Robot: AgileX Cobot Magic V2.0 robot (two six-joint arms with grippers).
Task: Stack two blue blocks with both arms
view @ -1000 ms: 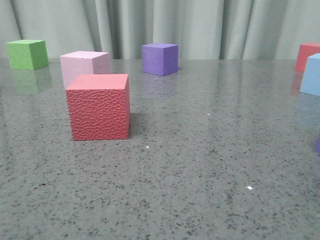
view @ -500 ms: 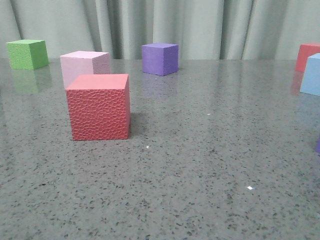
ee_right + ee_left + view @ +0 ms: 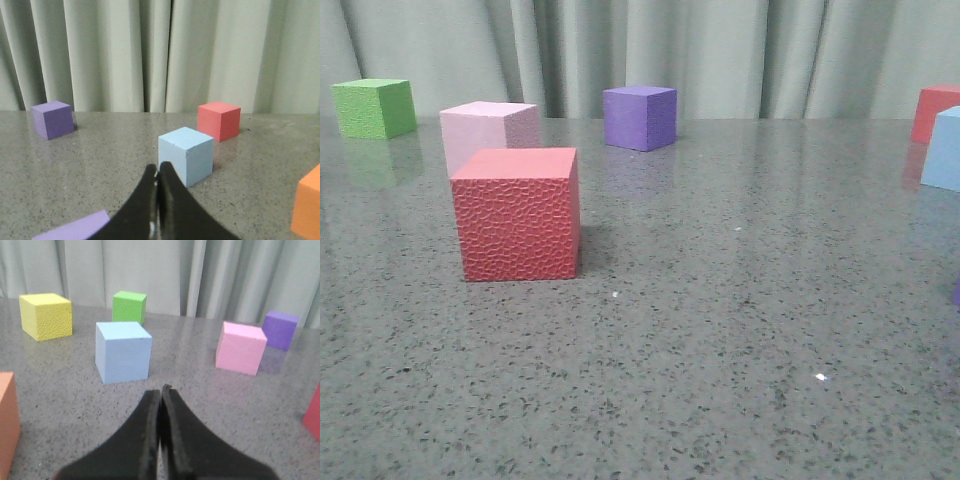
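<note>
One light blue block (image 3: 122,351) stands on the grey table in the left wrist view, just beyond my left gripper (image 3: 161,389), which is shut and empty. The other light blue block (image 3: 186,154) stands just beyond my right gripper (image 3: 159,167), also shut and empty; this block also shows cut off at the right edge of the front view (image 3: 944,150). Neither gripper shows in the front view. Neither gripper touches a block.
The front view shows a textured red cube (image 3: 518,213), a pink cube (image 3: 488,127), a green cube (image 3: 374,107), a purple cube (image 3: 640,117) and a red cube (image 3: 936,110). The left wrist view adds a yellow cube (image 3: 46,316) and an orange cube (image 3: 7,420). Curtains hang behind.
</note>
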